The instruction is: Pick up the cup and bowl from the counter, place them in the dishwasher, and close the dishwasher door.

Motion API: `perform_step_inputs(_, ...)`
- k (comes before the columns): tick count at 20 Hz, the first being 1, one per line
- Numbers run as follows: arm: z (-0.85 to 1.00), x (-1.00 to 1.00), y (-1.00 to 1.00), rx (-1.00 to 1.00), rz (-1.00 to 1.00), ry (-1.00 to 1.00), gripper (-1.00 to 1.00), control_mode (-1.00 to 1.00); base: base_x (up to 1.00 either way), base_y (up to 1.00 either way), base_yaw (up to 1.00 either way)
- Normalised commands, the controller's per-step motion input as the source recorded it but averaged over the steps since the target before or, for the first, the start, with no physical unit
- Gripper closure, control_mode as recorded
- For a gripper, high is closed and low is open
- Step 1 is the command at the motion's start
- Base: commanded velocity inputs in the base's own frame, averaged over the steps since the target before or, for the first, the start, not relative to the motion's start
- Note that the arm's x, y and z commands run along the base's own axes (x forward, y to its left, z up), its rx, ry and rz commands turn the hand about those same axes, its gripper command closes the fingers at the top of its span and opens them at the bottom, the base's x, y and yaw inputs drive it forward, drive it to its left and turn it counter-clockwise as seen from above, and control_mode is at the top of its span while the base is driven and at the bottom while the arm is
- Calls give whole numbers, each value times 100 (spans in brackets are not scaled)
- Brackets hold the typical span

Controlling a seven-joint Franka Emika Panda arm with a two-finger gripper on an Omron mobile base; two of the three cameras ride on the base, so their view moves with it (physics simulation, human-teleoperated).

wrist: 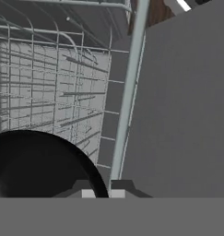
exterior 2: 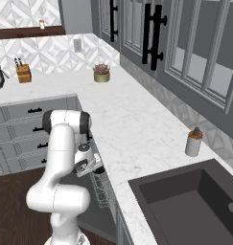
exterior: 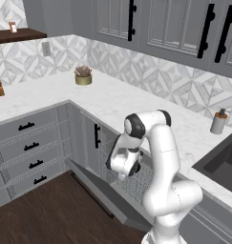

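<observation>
The black bowl [wrist: 35,166] hangs over the dishwasher's grey wire rack [wrist: 49,83], its rim caught between the two fingertips of my gripper [wrist: 103,192], which is shut on it. In the left base view the gripper [exterior: 122,174] reaches down into the open dishwasher [exterior: 139,183]. From the right base view the bowl [exterior 2: 99,170] is a dark spot at the hand, just over the rack [exterior 2: 102,189]. The dishwasher door [exterior: 103,193] lies dropped open, and its grey inner face [wrist: 178,115] is beside the rack. The white marble counter [exterior: 117,100] runs above. The red cup is out of view.
A grey soap dispenser [exterior: 218,121] stands by the dark sink [exterior: 222,162]. A potted plant [exterior: 83,76] sits near the back wall. Grey drawers with black handles [exterior: 26,147] are left of the dishwasher, with dark wood floor [exterior: 50,214] in front.
</observation>
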Motion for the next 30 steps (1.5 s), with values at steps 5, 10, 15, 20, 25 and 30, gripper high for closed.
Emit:
perform_step_inputs(5, -5, -2, 0, 0, 0, -14, -100, -100, 0, 0, 0)
perform_step_inputs(10, 0, 0, 0, 0, 0, -9, -100, -100, 0, 0, 0)
perform_step_inputs(15, 2, -5, 2, 0, 0, -10, -100, -100, 0, 0, 0)
perform_step_inputs(20, 84, -51, 38, 0, 0, -5, -100, -100, 0, 0, 0)
perform_step_inputs(25, 100, -39, 33, 0, 1, -4, -100, -100, 0, 0, 0)
perform_step_inputs(30, 100, -2, 25, 0, 0, -24, -100, -100, 0, 0, 0)
